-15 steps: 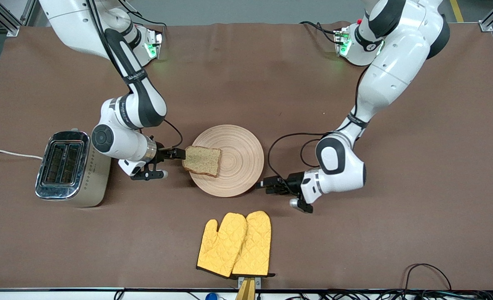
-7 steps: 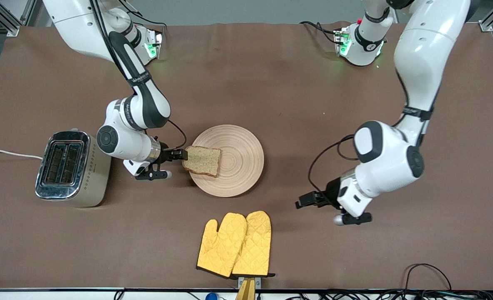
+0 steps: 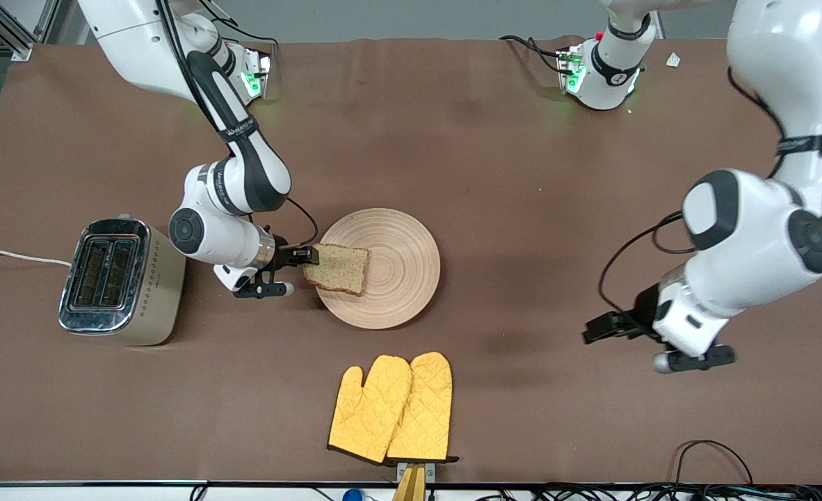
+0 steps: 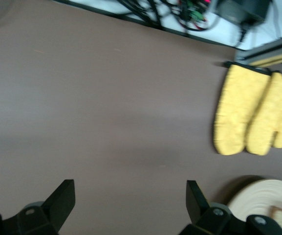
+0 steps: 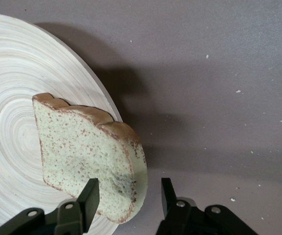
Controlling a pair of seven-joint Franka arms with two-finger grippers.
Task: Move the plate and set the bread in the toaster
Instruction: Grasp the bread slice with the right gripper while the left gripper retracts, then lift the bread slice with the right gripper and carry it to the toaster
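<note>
The wooden plate (image 3: 397, 278) lies mid-table, with the bread (image 3: 338, 268) on its edge toward the toaster (image 3: 115, 278). The toaster stands at the right arm's end of the table with both slots empty. My right gripper (image 3: 307, 256) is low at the bread's edge. In the right wrist view the gripper (image 5: 129, 191) is open, its fingers either side of a corner of the bread (image 5: 82, 152), which overhangs the plate (image 5: 13, 98). My left gripper (image 3: 595, 327) is open and empty over bare table toward the left arm's end; its wrist view (image 4: 130, 191) shows only tablecloth between the fingers.
A pair of yellow oven mitts (image 3: 391, 407) lies near the table's front edge, nearer the camera than the plate; it also shows in the left wrist view (image 4: 253, 117). The toaster's white cord (image 3: 14, 256) runs off the table's end.
My left gripper has pulled away from the plate's edge and swung toward the left arm's end of the table. My right gripper has edged slightly closer onto the bread.
</note>
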